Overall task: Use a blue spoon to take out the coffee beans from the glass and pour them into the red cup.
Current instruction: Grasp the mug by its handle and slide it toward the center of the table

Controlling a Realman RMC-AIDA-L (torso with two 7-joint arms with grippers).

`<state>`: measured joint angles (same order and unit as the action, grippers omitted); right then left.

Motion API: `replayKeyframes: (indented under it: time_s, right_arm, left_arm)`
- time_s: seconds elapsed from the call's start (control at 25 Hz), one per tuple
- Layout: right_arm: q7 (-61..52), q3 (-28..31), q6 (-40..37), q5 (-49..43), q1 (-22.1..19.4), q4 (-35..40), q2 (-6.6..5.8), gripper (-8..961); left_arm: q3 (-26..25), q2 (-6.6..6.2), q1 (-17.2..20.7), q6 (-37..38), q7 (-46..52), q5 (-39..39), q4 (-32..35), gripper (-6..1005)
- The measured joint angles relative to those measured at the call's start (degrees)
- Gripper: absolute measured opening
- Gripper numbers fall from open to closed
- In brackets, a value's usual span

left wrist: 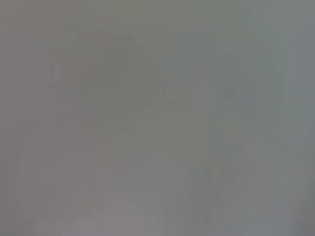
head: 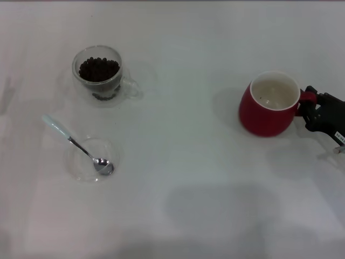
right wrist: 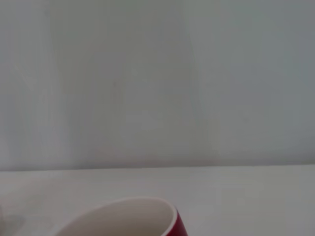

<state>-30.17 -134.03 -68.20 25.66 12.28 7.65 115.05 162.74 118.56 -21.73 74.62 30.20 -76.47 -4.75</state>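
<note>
Right claw (head: 308, 105): at the worktop's 3 o'clock edge, black, clamped on the red cup's handle.
Left claw: not seen in any view.
Red cup (head: 269, 104): upright at 3 o'clock, cream inside; only its rim (right wrist: 129, 215) showed in the right wrist view.
Glass (head: 99, 73): at 10 o'clock, upright, handle toward 3 o'clock.
Beans (head: 98, 68): heaped inside the glass.
Spoon (head: 78, 145): at 8 o'clock, bowl resting in a saucer (head: 90, 159), handle pointing to 10 o'clock.
Worktop (head: 178, 178): white.

The right hand (head: 310, 108) is black, blocky plastic with what seems a small white label.
</note>
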Motion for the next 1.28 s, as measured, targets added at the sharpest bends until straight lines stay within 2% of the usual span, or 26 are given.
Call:
replayKeyframes:
  time_s: [0.2, 0.44, 0.76, 1.28]
  right_arm:
    - [3.09, -0.46, -0.26, -0.26, 0.22, 1.16, 0.06, 205]
    - [7.37, -0.79, 0.26, -2.98, 0.59, 6.17, 0.11, 193]
    - [11.53, -0.79, 7.90, -4.83, 2.10, 12.94, 0.27, 187]
    - [12.11, -3.77, 11.99, -4.82, 3.26, 17.56, 0.70, 186]
  left_arm:
    - [-0.10, 0.00, -0.54, 0.01, 0.01, 0.00, 0.00, 874]
    - [-0.02, 0.00, -0.80, 0.01, 0.03, 0.00, 0.00, 874]
    - [-0.09, 0.09, -0.93, 0.00, 0.03, 0.00, 0.07, 873]
    - [-0.03, 0.09, -1.24, 0.00, 0.03, -0.08, 0.25, 874]
